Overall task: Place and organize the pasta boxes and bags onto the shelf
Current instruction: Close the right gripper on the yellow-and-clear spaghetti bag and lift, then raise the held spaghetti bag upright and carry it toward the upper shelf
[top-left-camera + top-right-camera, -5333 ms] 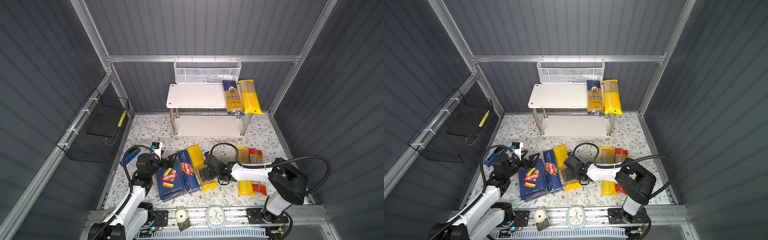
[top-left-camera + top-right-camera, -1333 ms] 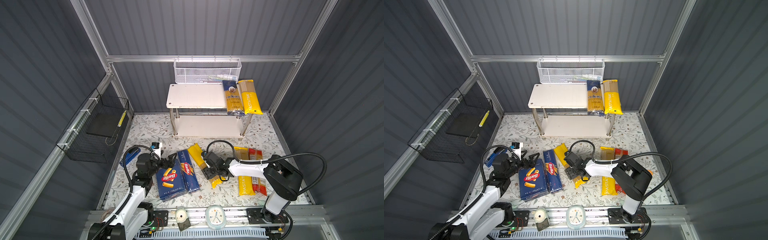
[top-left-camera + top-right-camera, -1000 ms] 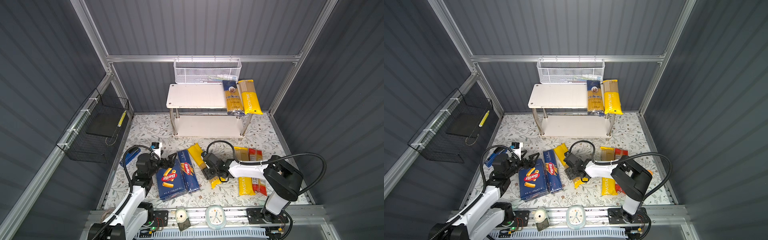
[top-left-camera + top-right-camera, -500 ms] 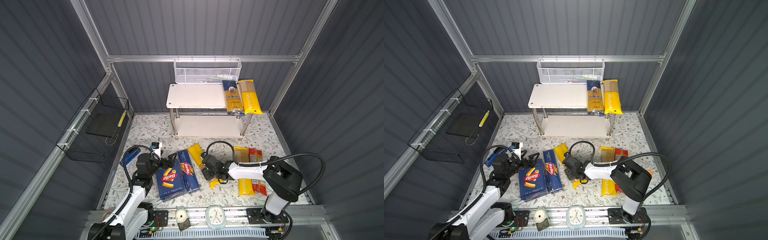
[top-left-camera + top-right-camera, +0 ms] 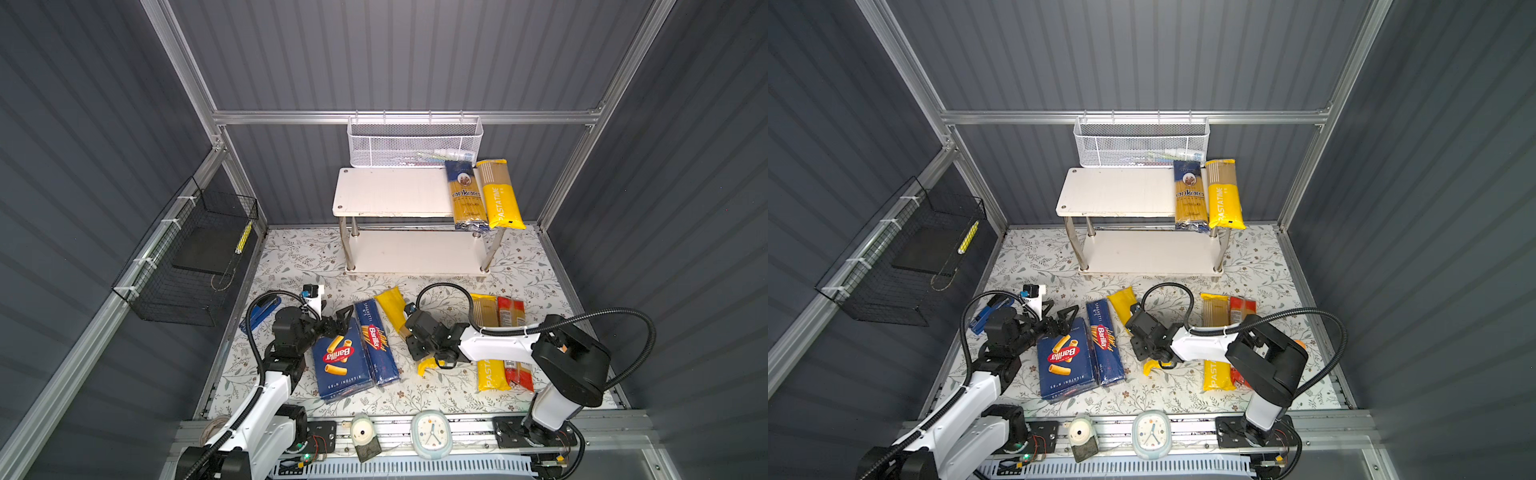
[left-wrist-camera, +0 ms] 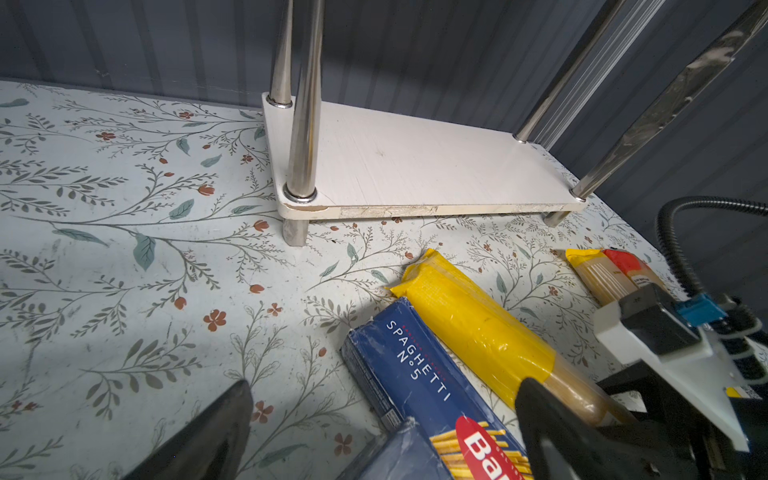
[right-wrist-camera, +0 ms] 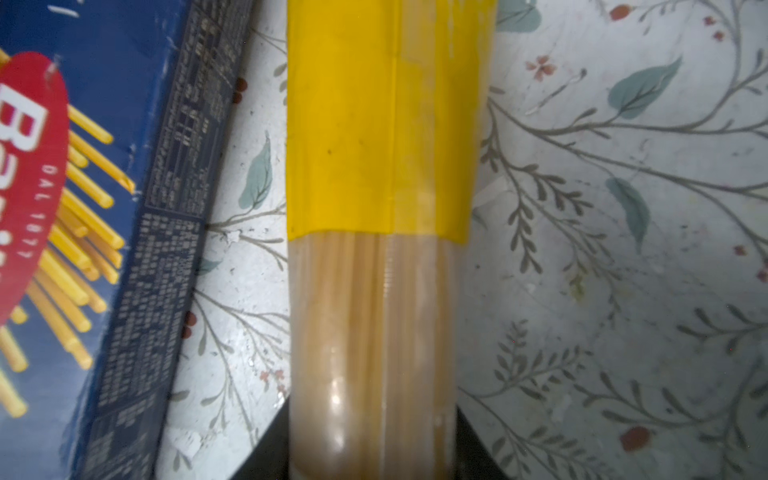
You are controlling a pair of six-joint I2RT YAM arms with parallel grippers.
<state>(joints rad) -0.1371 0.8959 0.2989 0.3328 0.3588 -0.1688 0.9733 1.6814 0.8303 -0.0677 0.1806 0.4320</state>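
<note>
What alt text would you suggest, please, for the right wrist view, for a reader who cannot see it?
A plain yellow spaghetti bag, clear at one end to show the strands, runs lengthwise through the frame, gripped between the right tool's dark fingers. Beside it lies a dark blue Barilla spaghetti box on the floral table cover.

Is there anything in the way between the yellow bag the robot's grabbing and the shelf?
Nothing visible. Only bare flowery mat lies between the plain yellow bag in the right gripper and the shelf, and both its boards have free room.
</note>
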